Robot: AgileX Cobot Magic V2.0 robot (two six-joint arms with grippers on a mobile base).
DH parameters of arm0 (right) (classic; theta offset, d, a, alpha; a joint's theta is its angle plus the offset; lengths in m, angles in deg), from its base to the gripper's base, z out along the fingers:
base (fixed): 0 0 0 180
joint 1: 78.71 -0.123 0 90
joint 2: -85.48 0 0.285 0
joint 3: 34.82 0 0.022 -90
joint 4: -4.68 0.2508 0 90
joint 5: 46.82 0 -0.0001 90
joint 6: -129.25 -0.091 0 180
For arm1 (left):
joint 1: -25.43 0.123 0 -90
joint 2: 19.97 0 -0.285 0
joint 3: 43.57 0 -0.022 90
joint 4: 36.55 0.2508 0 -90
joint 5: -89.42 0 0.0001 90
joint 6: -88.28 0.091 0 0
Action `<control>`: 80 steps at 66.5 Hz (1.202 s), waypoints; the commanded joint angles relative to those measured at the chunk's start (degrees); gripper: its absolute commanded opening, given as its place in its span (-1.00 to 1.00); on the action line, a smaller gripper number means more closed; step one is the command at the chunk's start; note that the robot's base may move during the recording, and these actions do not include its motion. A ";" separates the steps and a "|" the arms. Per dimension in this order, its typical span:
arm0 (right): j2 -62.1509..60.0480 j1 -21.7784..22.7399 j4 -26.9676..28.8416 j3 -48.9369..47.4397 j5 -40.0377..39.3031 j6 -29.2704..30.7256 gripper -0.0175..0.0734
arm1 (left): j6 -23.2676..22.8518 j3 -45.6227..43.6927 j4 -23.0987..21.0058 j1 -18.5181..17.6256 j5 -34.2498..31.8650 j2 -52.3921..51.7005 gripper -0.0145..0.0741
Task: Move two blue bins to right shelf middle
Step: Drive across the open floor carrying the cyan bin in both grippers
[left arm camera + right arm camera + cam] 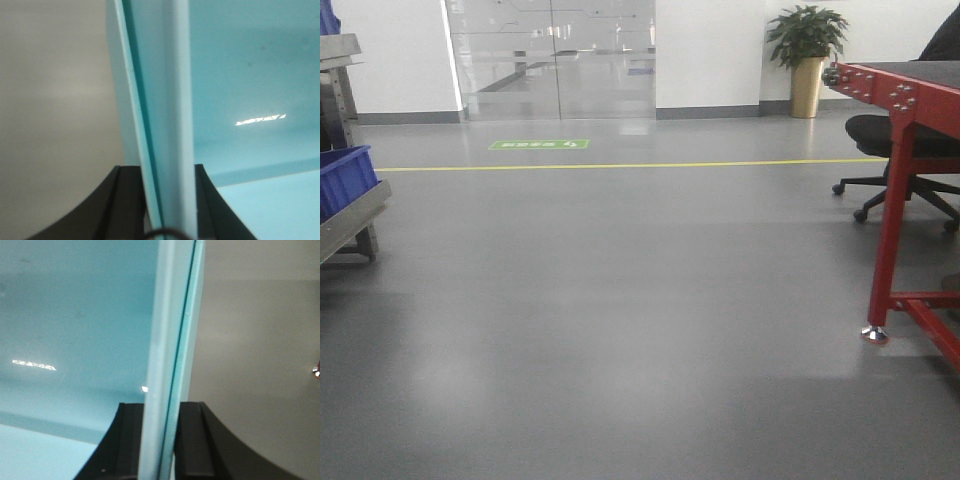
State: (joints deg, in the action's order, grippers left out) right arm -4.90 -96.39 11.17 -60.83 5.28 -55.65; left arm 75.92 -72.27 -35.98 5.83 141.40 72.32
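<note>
Floor [620,320]: grey and glossy; only the front view showed it widely, with a yellow line across it.
Glass doors [555,55]: at the far wall, front view only.
Red table frame [895,200]: at the right edge, front and right wrist views only.
Shelf rack [350,215]: at the left edge, carrying a shelf bin [342,180] of dark blue.
Held bin [170,100]: pale blue, seen only by the wrist cameras; the front view missed it.
Left gripper [167,200]: closed tight on the held bin's upright wall, with a black finger on each face.
Right gripper [160,435]: likewise clamped on a held bin [165,340] wall, with the bin's interior on its left.
</note>
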 commanded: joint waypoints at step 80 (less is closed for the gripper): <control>-0.78 -0.09 1.15 -0.79 -5.04 1.09 -0.95 | 0.26 -0.85 -1.38 -0.08 -5.45 -1.39 -0.92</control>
State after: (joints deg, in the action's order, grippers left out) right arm -4.69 -96.39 11.17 -60.83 5.04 -55.65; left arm 75.92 -72.27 -35.88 5.83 141.28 72.32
